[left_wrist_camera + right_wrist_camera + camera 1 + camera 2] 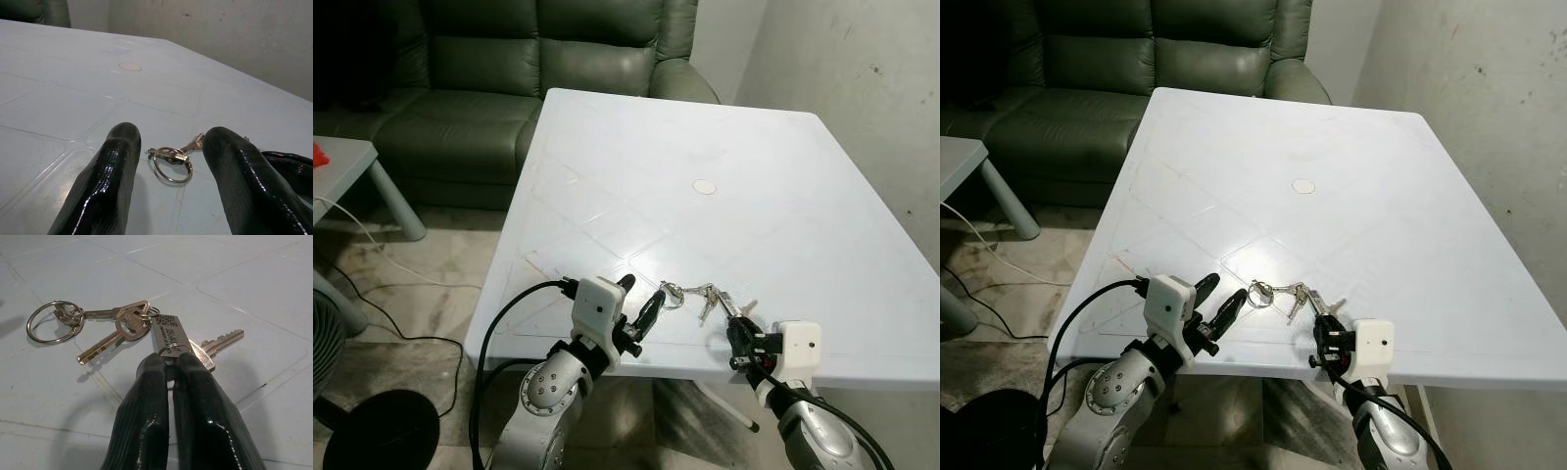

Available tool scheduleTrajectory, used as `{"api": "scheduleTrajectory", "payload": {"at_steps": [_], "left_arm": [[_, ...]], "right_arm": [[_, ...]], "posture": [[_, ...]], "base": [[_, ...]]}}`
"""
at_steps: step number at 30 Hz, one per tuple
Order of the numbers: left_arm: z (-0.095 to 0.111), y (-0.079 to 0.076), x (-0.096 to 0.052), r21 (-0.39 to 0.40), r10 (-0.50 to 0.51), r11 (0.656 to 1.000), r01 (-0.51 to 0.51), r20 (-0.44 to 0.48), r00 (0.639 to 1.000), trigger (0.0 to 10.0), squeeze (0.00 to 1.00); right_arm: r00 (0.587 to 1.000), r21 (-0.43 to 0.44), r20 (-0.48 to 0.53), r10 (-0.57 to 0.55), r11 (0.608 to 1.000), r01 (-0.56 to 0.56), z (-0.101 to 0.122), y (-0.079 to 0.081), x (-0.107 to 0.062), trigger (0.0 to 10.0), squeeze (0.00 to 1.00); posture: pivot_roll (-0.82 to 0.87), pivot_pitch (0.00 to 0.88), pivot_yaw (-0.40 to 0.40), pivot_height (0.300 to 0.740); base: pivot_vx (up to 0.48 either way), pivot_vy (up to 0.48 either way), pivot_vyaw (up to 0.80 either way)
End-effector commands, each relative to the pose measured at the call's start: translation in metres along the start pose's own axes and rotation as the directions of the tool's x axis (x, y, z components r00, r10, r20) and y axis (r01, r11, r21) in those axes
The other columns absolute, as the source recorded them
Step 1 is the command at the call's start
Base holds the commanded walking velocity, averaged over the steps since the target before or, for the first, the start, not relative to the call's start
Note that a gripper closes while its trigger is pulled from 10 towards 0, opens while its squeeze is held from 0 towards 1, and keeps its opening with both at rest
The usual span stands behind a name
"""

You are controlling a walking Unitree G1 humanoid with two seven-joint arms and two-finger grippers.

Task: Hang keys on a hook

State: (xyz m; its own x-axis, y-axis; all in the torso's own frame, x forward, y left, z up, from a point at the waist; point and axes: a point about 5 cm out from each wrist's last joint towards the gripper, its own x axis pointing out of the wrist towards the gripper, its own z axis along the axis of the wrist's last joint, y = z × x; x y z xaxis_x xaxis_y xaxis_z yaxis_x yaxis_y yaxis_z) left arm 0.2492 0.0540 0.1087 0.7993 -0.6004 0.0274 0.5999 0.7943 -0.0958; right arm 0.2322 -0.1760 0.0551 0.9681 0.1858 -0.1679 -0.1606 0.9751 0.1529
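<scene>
Silver keys point(124, 325) lie on a white table point(724, 127) scored with diamond lines. The sofa point(509, 78) is dark green, the fingers point(105, 181) glossy black.

Silver jointed arms, white boxy wrists (black cables attached), glossy black fingers point(105, 186)

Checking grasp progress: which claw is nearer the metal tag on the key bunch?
Right. The right claw is shut on the engraved metal tag; the left claw sits open by the large silver ring.
</scene>
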Motion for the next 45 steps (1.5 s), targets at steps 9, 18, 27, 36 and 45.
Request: {"api": "scheduleTrajectory", "payload": {"at_steps": [9,18,27,36,45], "left_arm": [[0.005,-0.004,0.002,-0.005,-0.017,1.0,0.017,0.021,1.0,10.0,0.0],[0.007,-0.003,0.003,-0.003,-0.013,1.0,0.013,0.022,1.0,10.0,0.0],[0.007,-0.001,0.002,-0.001,-0.007,1.0,0.007,0.022,1.0,10.0,0.0],[0.008,0.0,0.002,-0.002,0.005,1.0,-0.005,0.025,1.0,10.0,0.0],[0.008,-0.001,0.002,-0.004,0.007,1.0,-0.007,0.027,1.0,10.0,0.0]], "right_arm": [[0.999,-0.023,0.047,-0.013,1.0,0.014,0.008,-0.01,-0.002,10.0,1.0],[0.999,-0.012,0.051,0.018,1.0,-0.018,0.01,-0.002,0.0,10.0,1.0],[0.999,-0.014,0.044,0.029,0.999,-0.028,0.009,0.007,0.004,10.0,1.0],[0.999,-0.018,0.051,-0.014,1.0,0.015,0.01,0.012,0.009,10.0,0.0],[0.996,-0.015,0.082,-0.039,0.999,0.04,0.017,0.01,0.016,10.0,0.0]], "posture": [[-0.09,0.05,-0.068,0.74],[-0.08,0.055,-0.067,0.74],[-0.07,0.061,-0.066,0.74],[-0.06,0.062,-0.072,0.74],[-0.06,0.063,-0.071,0.74]], "base": [[0.0,0.0,0.0],[0.0,0.0,0.0],[0.0,0.0,0.0],[0.0,0.0,0.0],[0.0,0.0,0.0]]}}
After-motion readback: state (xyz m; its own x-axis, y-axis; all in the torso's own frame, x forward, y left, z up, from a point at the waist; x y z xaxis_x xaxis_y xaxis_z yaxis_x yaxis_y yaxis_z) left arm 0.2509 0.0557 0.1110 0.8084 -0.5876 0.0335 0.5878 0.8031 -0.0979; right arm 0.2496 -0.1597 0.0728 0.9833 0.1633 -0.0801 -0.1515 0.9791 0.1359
